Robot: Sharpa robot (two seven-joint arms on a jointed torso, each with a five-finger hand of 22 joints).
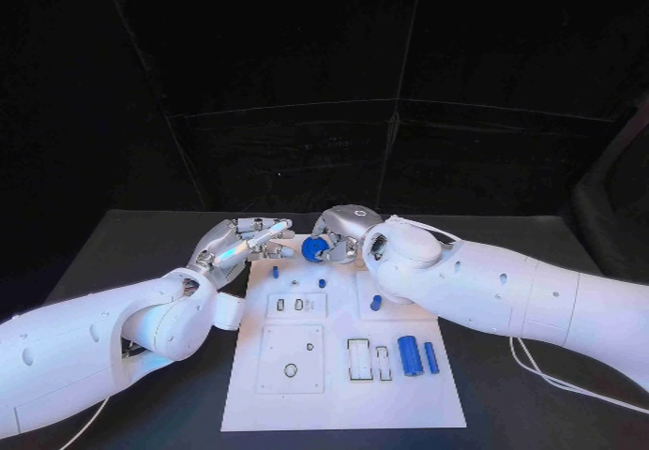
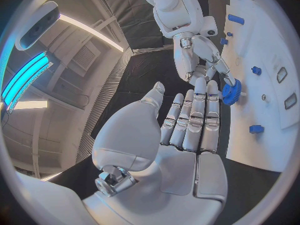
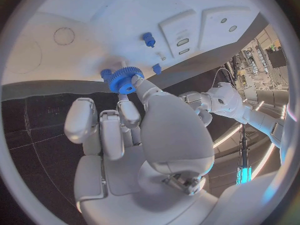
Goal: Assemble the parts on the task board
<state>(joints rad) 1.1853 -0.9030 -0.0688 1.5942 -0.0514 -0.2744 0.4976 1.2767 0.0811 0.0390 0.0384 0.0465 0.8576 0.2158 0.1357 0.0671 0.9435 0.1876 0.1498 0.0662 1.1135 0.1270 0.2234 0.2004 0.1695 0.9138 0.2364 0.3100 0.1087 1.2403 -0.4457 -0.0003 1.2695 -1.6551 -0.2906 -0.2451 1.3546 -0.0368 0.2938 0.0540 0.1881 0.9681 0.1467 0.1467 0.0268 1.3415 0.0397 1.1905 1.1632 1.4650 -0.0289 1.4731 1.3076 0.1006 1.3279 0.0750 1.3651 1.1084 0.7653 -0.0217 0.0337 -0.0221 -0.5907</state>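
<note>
Blue gear (image 1: 315,248) sits at the task board (image 1: 271,394) top edge, centre frame, pinched by the right hand (image 1: 346,234), arm entering from the right. Left hand (image 1: 241,242) hovers just left of it, fingers extended together, grasping nothing.

matt white task board (image 1: 339,394), toothed blue gear (image 1: 317,248)

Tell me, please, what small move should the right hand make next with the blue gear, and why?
Probably lower the blue gear onto the task board. The right hand holds it at its fingertips over the board's far end; the left hand is open beside it.
</note>
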